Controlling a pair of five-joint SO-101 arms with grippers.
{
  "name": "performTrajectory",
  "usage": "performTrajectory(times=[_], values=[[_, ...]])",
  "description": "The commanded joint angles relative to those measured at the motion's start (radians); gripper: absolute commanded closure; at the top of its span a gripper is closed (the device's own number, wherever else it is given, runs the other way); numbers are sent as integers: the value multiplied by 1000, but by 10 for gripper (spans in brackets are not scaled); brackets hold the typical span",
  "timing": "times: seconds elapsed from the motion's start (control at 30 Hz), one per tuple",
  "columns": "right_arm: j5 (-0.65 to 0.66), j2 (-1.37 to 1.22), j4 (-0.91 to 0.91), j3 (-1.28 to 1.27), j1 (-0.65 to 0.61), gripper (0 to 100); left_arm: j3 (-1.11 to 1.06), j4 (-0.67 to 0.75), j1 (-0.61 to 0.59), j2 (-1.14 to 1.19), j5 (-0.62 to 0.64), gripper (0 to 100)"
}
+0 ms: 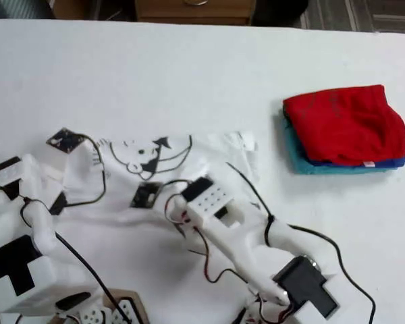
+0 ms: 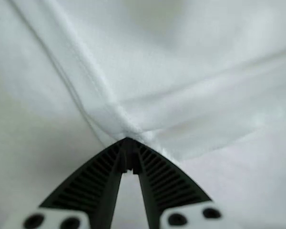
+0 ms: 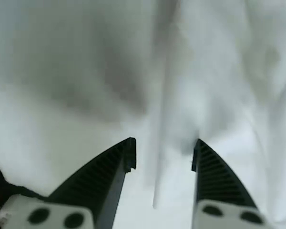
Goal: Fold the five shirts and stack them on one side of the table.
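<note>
A: White shirt (image 1: 155, 162), printed side up, lies toward 7 o'clock on the table (image 1: 189, 61); folded stack (image 1: 344, 128), red on top, at 3 o'clock.
B: Left gripper (image 2: 128, 145) pinches a shirt fold; right gripper (image 3: 163, 155) spread wide above cloth.

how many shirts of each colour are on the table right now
white shirt: 1
red shirt: 1
blue shirt: 1
teal shirt: 1
total: 4
</note>
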State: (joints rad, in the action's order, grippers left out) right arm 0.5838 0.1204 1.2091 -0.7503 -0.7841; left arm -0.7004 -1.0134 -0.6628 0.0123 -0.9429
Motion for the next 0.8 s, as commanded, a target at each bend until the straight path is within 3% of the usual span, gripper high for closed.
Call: performTrajectory(times=[0.0, 0.2, 0.4, 0.63, 0.77], values=[[-11, 48, -99, -44, 39, 801, -4, 15, -17, 3, 43, 973], [-11, -27, -199, -66, 151, 810, -4, 15, -17, 2, 48, 973], [-11, -119, -168, 0, 168, 981, 27, -15, -17, -3, 55, 973], [-11, -119, -156, 9, 168, 978, 354, -356, -12, -3, 129, 973], [-11, -119, -81, 78, 168, 978, 518, -526, 55, 0, 137, 973]])
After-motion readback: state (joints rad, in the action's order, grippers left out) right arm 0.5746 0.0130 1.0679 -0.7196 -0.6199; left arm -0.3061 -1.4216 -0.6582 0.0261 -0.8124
